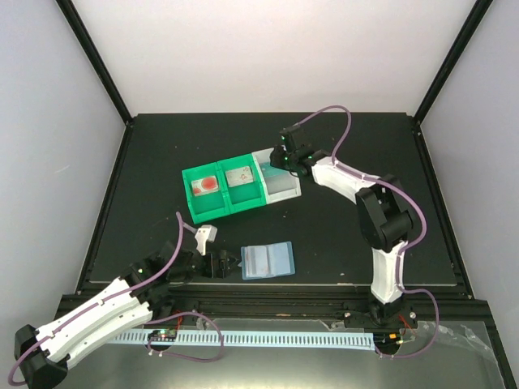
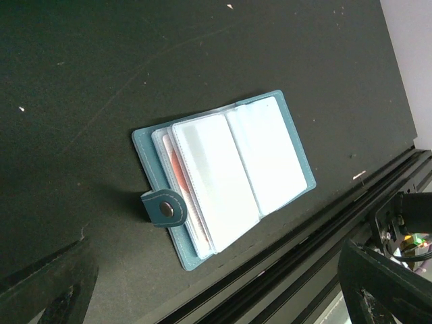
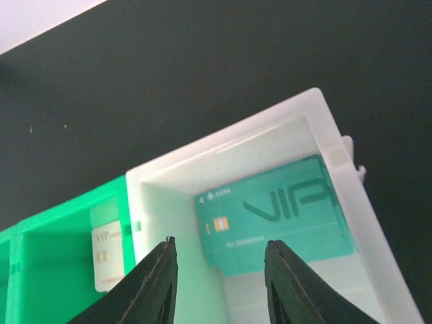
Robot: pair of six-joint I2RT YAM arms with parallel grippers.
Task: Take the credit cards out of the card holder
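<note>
The card holder [image 1: 268, 261] [image 2: 223, 179] lies open on the black mat, clear pockets up and snap tab [image 2: 164, 208] at its side. A reddish card edge [image 2: 174, 174] shows under its left pages. My left gripper [image 1: 225, 264] [image 2: 214, 273] is open just left of the holder, touching nothing. A teal-green credit card [image 3: 277, 223] lies flat in the white bin [image 3: 223, 145] [image 1: 284, 190]. My right gripper [image 1: 284, 156] [image 3: 220, 244] hangs open above that bin, with nothing between its fingers. A whitish credit card [image 3: 108, 255] [image 1: 241, 176] lies in the adjoining green bin.
The green double bin [image 1: 199, 215] stands left of the white one at mid-table. Its left compartment holds a card with a red mark [image 1: 207, 185]. Black frame rails [image 2: 324, 229] run along the near table edge close to the holder.
</note>
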